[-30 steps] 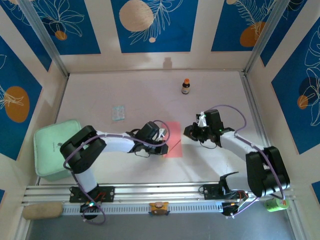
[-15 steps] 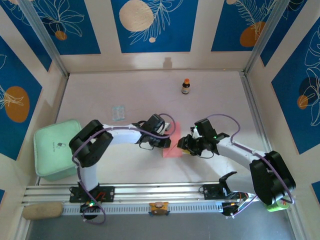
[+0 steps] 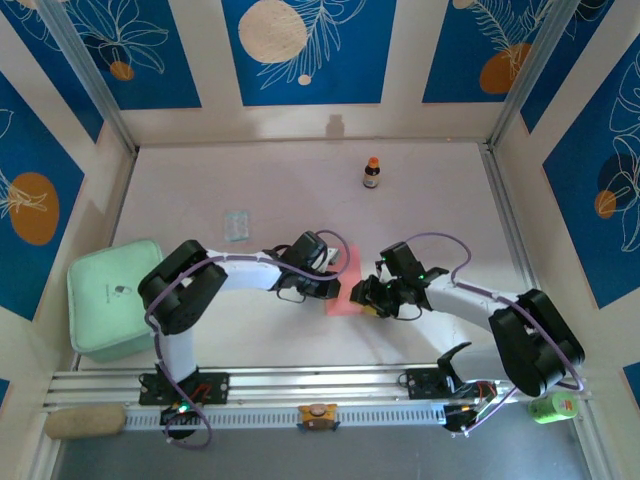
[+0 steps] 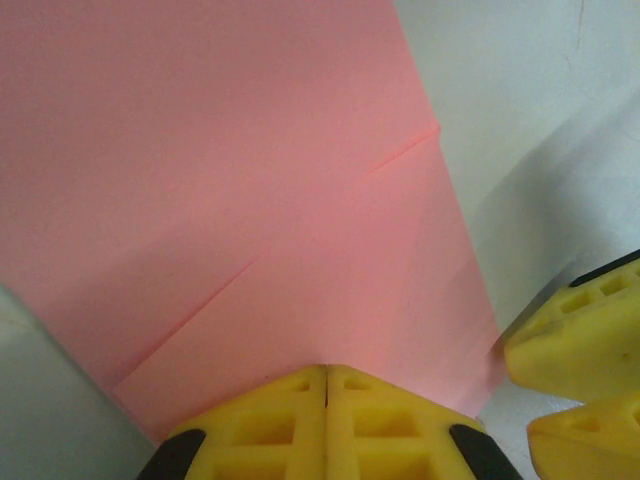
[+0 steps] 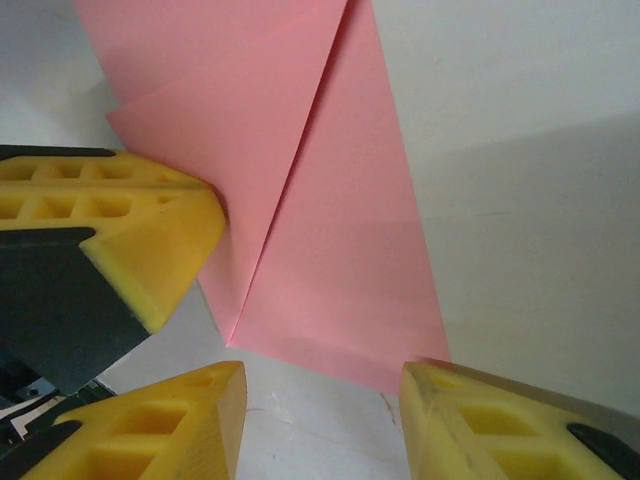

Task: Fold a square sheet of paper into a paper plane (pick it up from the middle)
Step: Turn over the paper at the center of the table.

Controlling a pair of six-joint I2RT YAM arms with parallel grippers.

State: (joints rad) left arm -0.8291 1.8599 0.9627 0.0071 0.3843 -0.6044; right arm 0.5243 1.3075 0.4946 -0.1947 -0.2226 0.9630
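Two-fingered left gripper [image 4: 326, 385] presses down on the plain, folded salmon-pink square sheet of paper [image 4: 230, 180] on the white counter [image 3: 250, 180], right gripper [image 5: 322, 385] spread apart at its edge, while the small orange-capped bottle [image 3: 371, 173] carries a label too small to read.

Top view: bright, even, diffuse light, no glare on the pale table [image 3: 250, 180]. The bottle [image 3: 372, 173] throws a faint shadow onto the far wall [image 3: 336, 125], so the light comes from above on the near side. Soft shadows hug the 2 arms.

Left wrist view: the square sheet of paper [image 4: 230, 200] is sharp and saturated with fine grain. Grey shadow lies on the table to its right.

Right wrist view: creases are crisp. 1 broad soft shadow band crosses the table at right. The right gripper's fingers [image 5: 500, 420] are slightly soft.
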